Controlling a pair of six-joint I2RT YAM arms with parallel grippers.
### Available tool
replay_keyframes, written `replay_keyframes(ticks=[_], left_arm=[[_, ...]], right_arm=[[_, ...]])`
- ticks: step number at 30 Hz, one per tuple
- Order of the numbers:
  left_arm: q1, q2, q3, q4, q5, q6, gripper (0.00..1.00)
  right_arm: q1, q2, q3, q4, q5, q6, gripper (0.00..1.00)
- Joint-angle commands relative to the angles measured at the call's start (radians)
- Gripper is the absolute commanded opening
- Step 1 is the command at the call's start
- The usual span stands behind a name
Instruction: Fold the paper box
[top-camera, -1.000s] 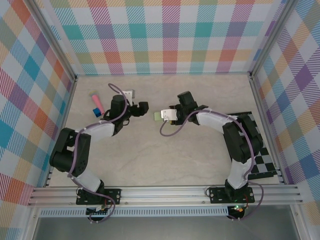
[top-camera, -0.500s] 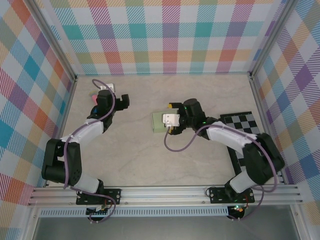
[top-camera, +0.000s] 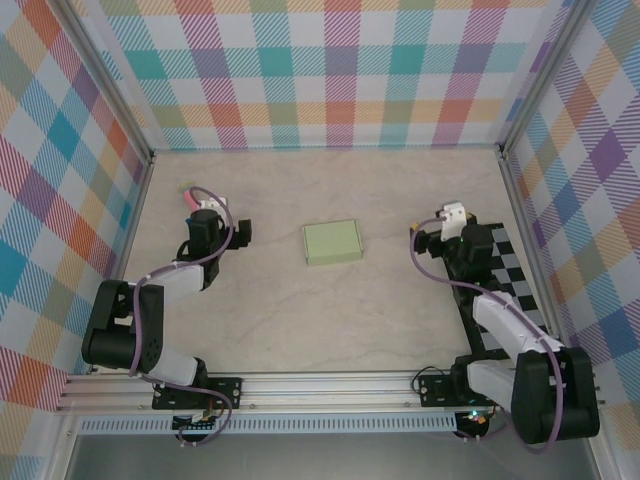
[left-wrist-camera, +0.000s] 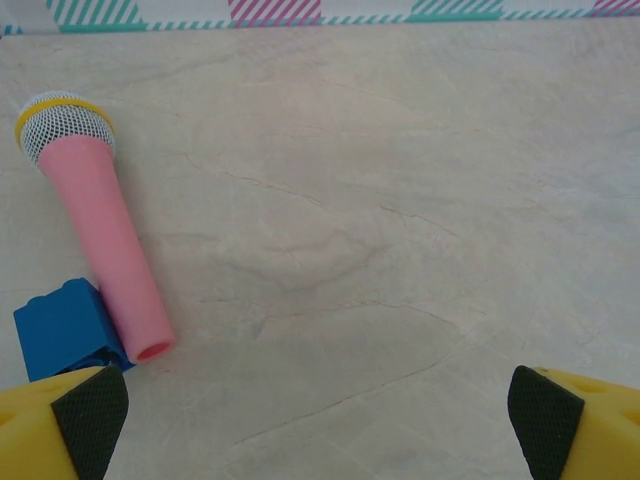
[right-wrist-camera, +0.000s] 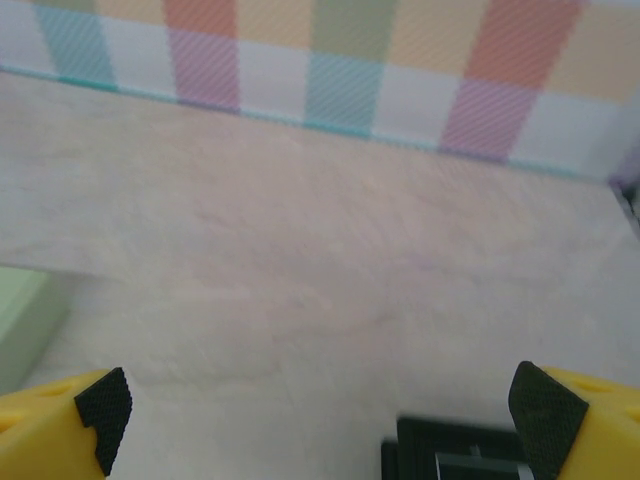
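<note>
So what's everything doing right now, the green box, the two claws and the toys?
paper box: folded shut, lying flat, not held.
left gripper: open, empty.
right gripper: open, empty.
pink toy microphone: lying on its side, against the blue block.
checkered board: lying flat.

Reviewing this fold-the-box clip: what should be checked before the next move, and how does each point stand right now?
1. The paper box lies closed, flat on the table: ok.
2. The left gripper is open, nothing between its fingers: ok.
3. The right gripper is open and empty: ok.
4. Both grippers stand apart from the box: ok.
5. Box shut on its hidden sides: cannot tell.
6. The pink toy microphone and blue block lie apart from the box: ok.
</note>
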Motion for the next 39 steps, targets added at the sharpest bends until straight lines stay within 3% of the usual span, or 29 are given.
replay_keyframes(ticks=[1, 7, 11, 12, 14, 24, 28, 39], left_arm=[[0.014, -0.015, -0.008, 0.121, 0.054, 0.019, 1.00], [0.004, -0.110, -0.080, 0.032, 0.009, 0.011, 1.00], [0.017, -0.016, -0.152, 0.190, 0.016, -0.017, 1.00], [0.026, 0.030, -0.170, 0.258, 0.008, -0.029, 1.00], [0.048, 0.096, -0.215, 0.405, 0.035, -0.044, 1.00], [0.052, 0.091, -0.196, 0.354, 0.060, -0.042, 1.00], [0.057, 0.093, -0.192, 0.343, 0.067, -0.047, 1.00], [0.057, 0.090, -0.193, 0.344, 0.068, -0.045, 1.00]], right_arm=[[-0.034, 0.040, -0.064, 0.110, 0.052, 0.145, 1.00], [-0.065, 0.228, -0.123, 0.433, 0.009, 0.159, 1.00], [-0.112, 0.443, -0.066, 0.526, -0.014, 0.207, 1.00], [-0.110, 0.422, -0.046, 0.443, -0.026, 0.199, 1.00], [-0.108, 0.424, -0.056, 0.471, -0.022, 0.199, 1.00], [-0.086, 0.428, -0.015, 0.398, 0.040, 0.194, 1.00], [-0.086, 0.428, 0.015, 0.344, -0.047, 0.161, 1.00], [-0.090, 0.435, 0.023, 0.337, -0.087, 0.147, 1.00]])
